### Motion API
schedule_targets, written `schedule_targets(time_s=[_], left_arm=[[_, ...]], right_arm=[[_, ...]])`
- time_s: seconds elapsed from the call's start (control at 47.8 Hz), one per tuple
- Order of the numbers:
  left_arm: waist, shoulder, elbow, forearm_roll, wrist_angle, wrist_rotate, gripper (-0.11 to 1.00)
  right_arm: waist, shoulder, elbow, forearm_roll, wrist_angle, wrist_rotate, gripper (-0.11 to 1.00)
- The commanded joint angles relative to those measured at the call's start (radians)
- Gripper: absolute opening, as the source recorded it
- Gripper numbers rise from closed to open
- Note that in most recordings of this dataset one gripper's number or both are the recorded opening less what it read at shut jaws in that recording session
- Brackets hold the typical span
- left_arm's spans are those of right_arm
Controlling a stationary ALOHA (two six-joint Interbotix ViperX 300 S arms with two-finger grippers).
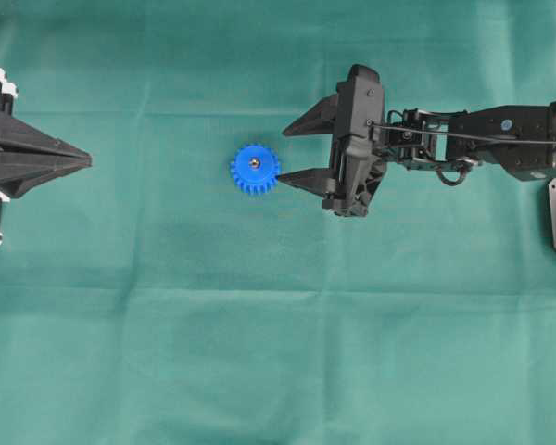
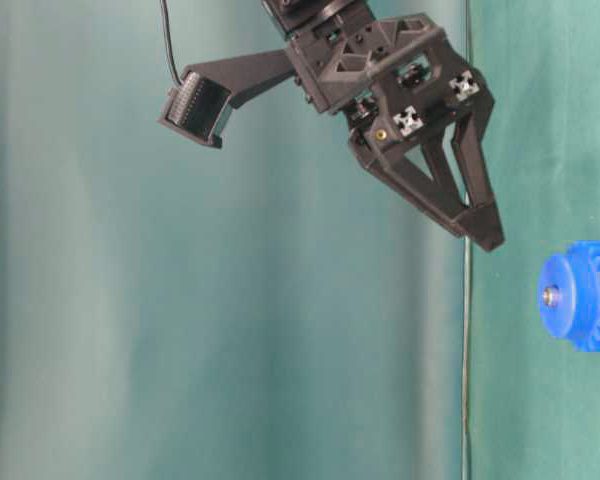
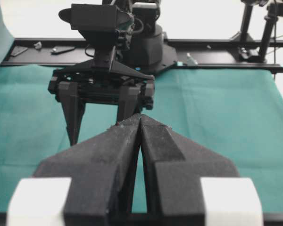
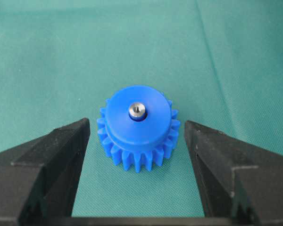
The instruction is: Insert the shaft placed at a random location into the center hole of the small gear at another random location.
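Observation:
The small gear (image 1: 255, 171) is bright blue and lies flat on the green cloth at mid-table. The shaft (image 1: 255, 163) stands in its center hole, showing as a shiny dot on the hub. In the right wrist view the shaft (image 4: 137, 110) fills the hole of the gear (image 4: 137, 134). My right gripper (image 1: 283, 156) is open just right of the gear, its fingertips apart from the teeth and nothing between them (image 4: 137, 125). The left gripper (image 1: 86, 162) rests shut and empty at the left edge, well away from the gear. From table level the gear (image 2: 580, 295) is cut off by the frame's right edge.
Green cloth (image 1: 259, 352) covers the whole table. The right arm (image 1: 500, 134) stretches in from the right edge. A black frame rail (image 3: 217, 44) runs behind the table's far side in the left wrist view.

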Motion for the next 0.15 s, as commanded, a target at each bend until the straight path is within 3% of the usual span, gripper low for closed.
schedule_targets(time_s=[0.0, 0.126], left_arm=[[0.002, 0.006, -0.025, 0.003, -0.005, -0.002, 0.00], [0.002, 0.008, -0.025, 0.003, -0.005, -0.002, 0.00]], right_arm=[[0.002, -0.028, -0.009, 0.003, -0.002, 0.000, 0.80], [0.002, -0.028, -0.009, 0.003, -0.002, 0.000, 0.80]])
